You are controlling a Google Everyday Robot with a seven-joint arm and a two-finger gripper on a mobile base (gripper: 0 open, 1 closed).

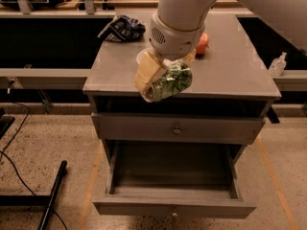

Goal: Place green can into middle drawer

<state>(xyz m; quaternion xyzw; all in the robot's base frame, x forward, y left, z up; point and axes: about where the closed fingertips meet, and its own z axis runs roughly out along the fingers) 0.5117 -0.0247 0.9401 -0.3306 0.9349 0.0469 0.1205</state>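
My gripper (160, 80) is shut on the green can (171, 81), a dented green and white can held sideways with one silver end facing down-left. The gripper hangs over the front edge of the grey cabinet top (230, 75), above the upper drawer front (177, 128). The middle drawer (173, 178) is pulled wide open below, its grey box showing nothing inside. The arm's white wrist (175, 30) covers most of the white bowl (142, 56); only a sliver of its rim shows.
An orange-red apple (202, 43) sits on the cabinet top behind the arm. A dark patterned bag (122, 28) lies at the top's back left. A clear bottle (277, 64) stands on a ledge at right. Cables and a black bar (50, 195) lie on the floor at left.
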